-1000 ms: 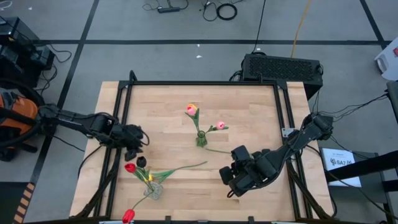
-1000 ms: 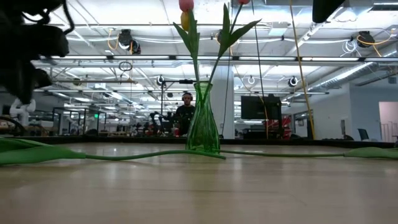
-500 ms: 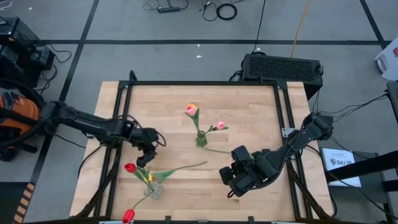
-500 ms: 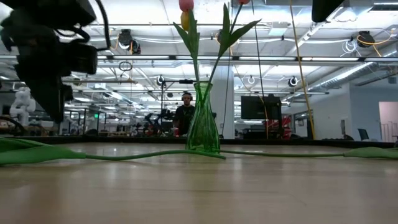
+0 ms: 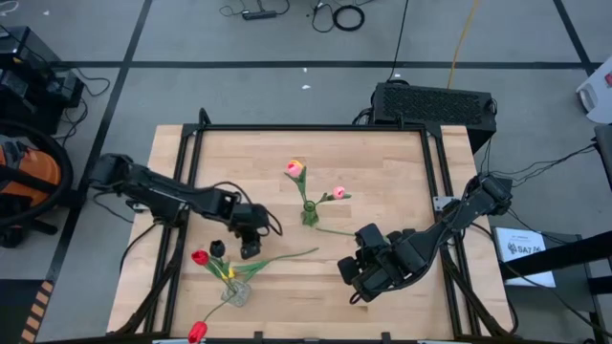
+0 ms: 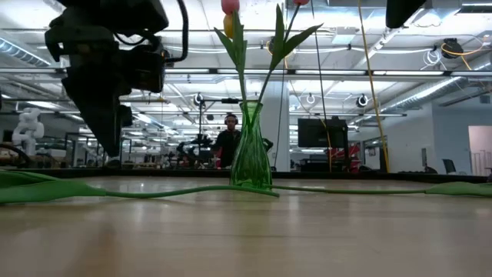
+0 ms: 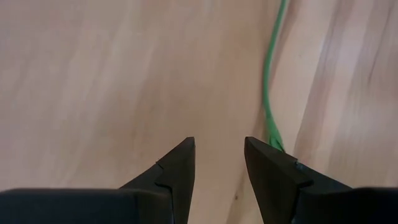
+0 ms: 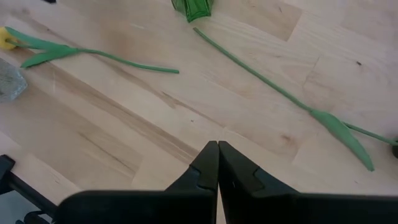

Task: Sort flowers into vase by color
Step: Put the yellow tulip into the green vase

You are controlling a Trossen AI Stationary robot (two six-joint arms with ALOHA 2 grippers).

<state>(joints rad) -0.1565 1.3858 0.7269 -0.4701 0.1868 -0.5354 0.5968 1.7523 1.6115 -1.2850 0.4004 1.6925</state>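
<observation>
Since the earlier frames the left gripper (image 5: 251, 241) had swung in from the table's nine o'clock edge toward its middle, and now hung just above a loose green stem (image 5: 287, 256). Its fingers (image 7: 180, 168) stood a little apart with bare wood between them, holding nothing; the stem (image 7: 268, 93) ran just beside one fingertip, outside the gap.

Nearest, at about seven o'clock on the table (image 5: 382, 162), a clear vase (image 5: 235, 291) held a red tulip (image 5: 200, 257) and a dark one, with a yellow head just beside them and another red tulip (image 5: 197, 332) at the front edge. At five o'clock the right gripper (image 5: 361, 283) waited, its fingers (image 8: 214, 163) pressed together on nothing. Farther, toward the centre, the green vase (image 5: 310, 214) held a yellow-pink tulip (image 5: 295, 168) and a pink one (image 5: 338, 192), and a second loose stem (image 8: 261, 78) lay at its foot.

The risk I judged greatest: closing from this offset, the fingers would miss the thin stem or nudge it aside. A sweep toward seven o'clock might also tip the clear vase.
</observation>
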